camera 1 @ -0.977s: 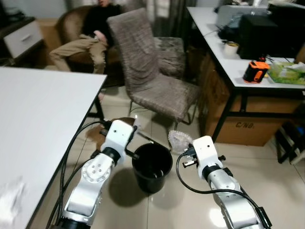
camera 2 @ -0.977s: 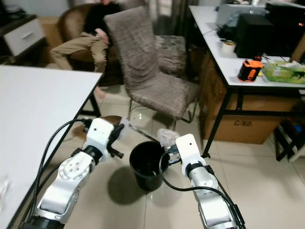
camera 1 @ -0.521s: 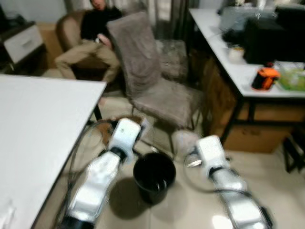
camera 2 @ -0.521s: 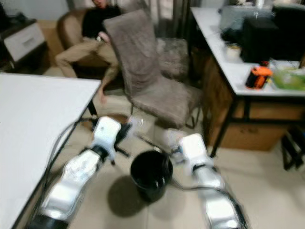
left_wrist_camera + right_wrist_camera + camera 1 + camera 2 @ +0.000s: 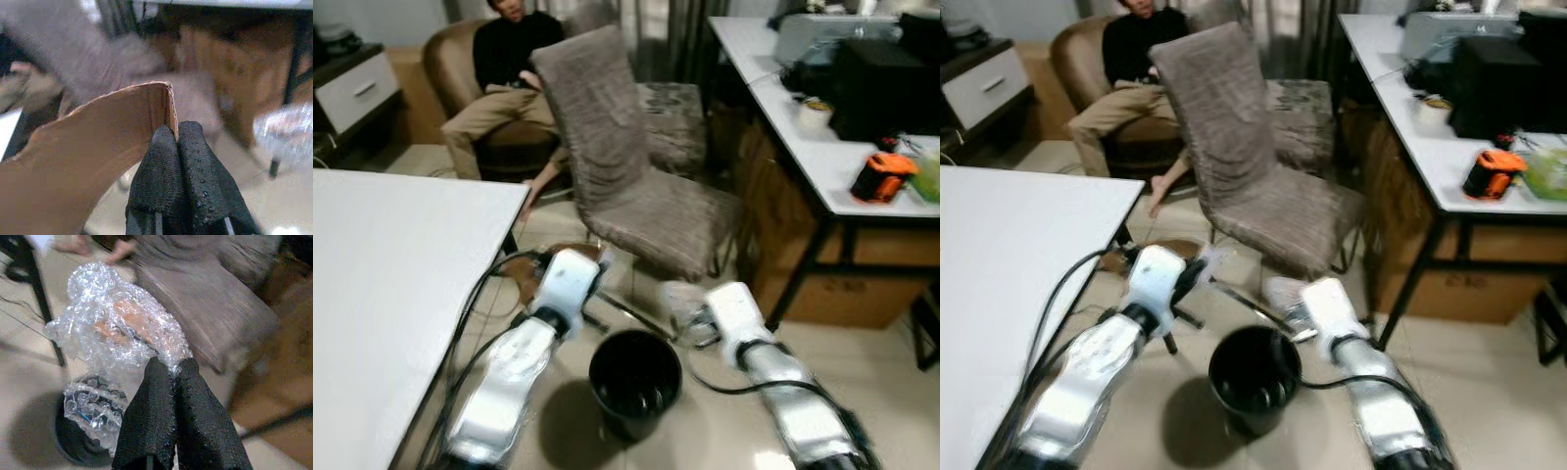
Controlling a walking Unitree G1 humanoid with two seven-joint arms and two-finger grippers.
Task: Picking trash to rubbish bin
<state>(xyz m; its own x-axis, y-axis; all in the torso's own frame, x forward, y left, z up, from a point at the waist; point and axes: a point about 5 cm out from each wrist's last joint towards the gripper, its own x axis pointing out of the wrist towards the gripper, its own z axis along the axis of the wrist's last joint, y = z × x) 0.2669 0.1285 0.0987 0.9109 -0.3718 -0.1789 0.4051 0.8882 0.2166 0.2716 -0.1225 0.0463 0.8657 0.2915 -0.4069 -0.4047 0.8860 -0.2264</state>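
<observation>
The black bin (image 5: 634, 380) stands on the tiled floor (image 5: 705, 431), in front of the grey chair (image 5: 626, 166). Just left of the bin, the left tool (image 5: 177, 147) is pressed together, pinching a piece of brown cardboard (image 5: 88, 147). Just right of the bin, the right tool (image 5: 168, 387) pinches a wad of bubble wrap (image 5: 117, 333). Behind the chair a person (image 5: 509, 69) sits in an armchair (image 5: 460, 59)
</observation>
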